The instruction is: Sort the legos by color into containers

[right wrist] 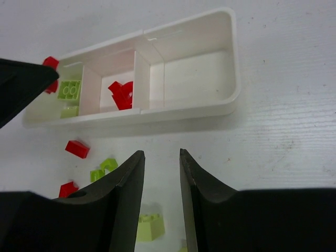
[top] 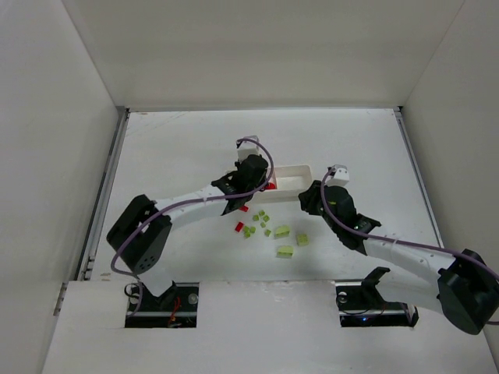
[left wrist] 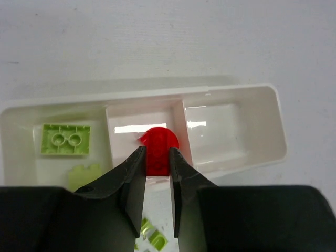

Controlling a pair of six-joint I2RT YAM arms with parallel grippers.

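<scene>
The white three-compartment tray (left wrist: 273, 121) lies ahead of my left gripper (left wrist: 156, 149). That gripper is shut on a red lego (left wrist: 157, 157) and holds it above the near wall of the middle compartment. The left compartment holds green legos (left wrist: 65, 139), and the right one is bare. In the right wrist view the tray (right wrist: 231, 63) has a red lego (right wrist: 122, 94) in its middle compartment. My right gripper (right wrist: 161, 153) is open and empty over the table, in front of the tray. In the top view the left gripper (top: 261, 183) is at the tray's left end and the right gripper (top: 323, 195) at its right end.
Loose legos lie on the table in front of the tray. Two are red (top: 242, 208) (top: 239, 227), and several are green (top: 261, 218) (top: 281, 231) (top: 302, 238) (top: 285, 251). White walls enclose the table on three sides.
</scene>
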